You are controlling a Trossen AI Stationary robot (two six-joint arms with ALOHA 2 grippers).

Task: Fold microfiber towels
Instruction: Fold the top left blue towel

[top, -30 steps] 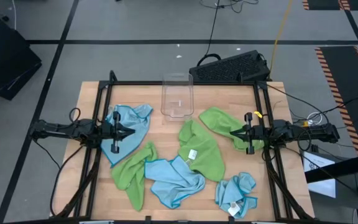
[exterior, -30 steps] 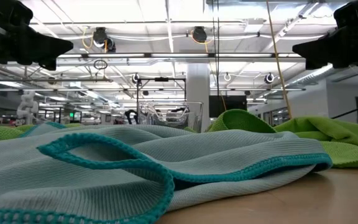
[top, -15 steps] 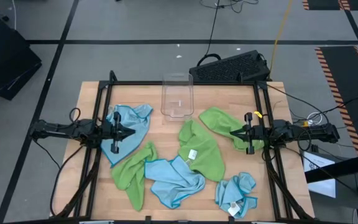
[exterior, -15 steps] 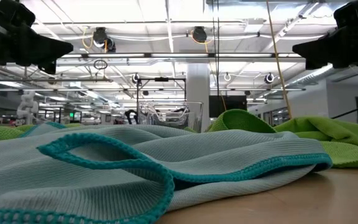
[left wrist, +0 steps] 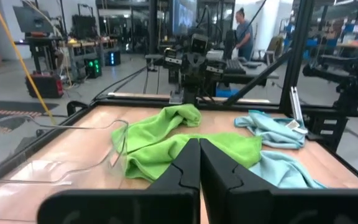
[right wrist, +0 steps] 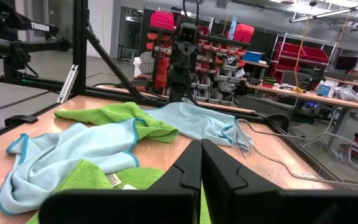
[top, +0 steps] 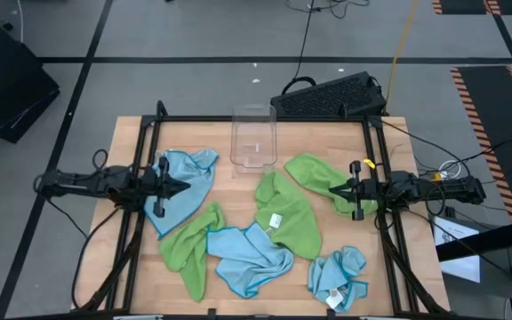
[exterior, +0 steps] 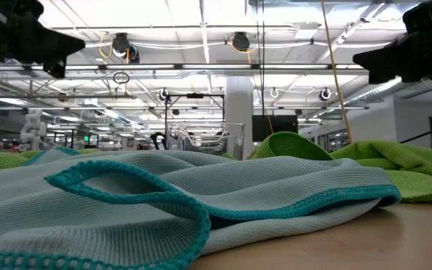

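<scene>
Several microfiber towels lie crumpled on the wooden table. A light blue towel (top: 188,174) is at the left and a lime green towel (top: 185,251) near the front left. Another blue towel (top: 252,258) and a tagged green towel (top: 288,218) lie mid-table. A third green towel (top: 314,173) is at the right and a blue towel (top: 336,277) at the front right. My left gripper (top: 188,187) is shut and level, in the air over the left blue towel. My right gripper (top: 332,189) is shut and level, in the air above the right green towel.
A clear plastic bin (top: 253,138) stands at the far middle of the table. Black frame rails (top: 140,222) run along the table's left, right and far edges. A black case (top: 332,96) lies beyond the far edge. A person (left wrist: 241,30) stands in the room behind.
My left gripper has risen a little, still pointing level. My right gripper and the towels have stayed as they were.
</scene>
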